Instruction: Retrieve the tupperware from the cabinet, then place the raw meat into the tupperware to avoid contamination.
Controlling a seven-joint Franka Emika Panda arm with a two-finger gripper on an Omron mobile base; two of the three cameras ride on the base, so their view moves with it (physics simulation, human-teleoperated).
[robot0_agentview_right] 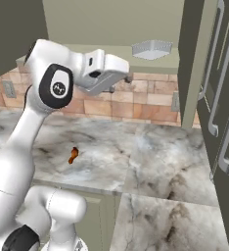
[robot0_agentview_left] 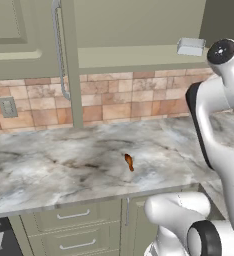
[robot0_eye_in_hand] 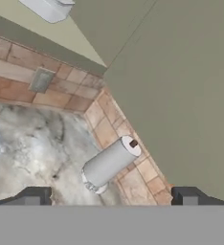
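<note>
1. The cabinet [robot0_agentview_right: 111, 24] stood open above and beyond the gripper [robot0_eye_in_hand: 109, 196], its green interior bare apart from one item on the shelf.
2. The counter [robot0_agentview_left: 64, 170], marbled grey, lay below the gripper, backed by a brick-tile wall [robot0_agentview_left: 114, 100].
3. The gripper hung empty with its fingertips [robot0_eye_in_hand: 35, 195] spread wide, above the counter and below the shelf.
4. A grey cylinder with white ends [robot0_eye_in_hand: 110, 163] stood upright on the counter, ahead of the gripper, close to the wall.
5. The tupperware [robot0_agentview_right: 152, 49] sat on the cabinet shelf, above and beyond the gripper.
6. The meat [robot0_agentview_left: 129, 162] lay on the counter, well below the gripper, nearer the front edge.
</note>
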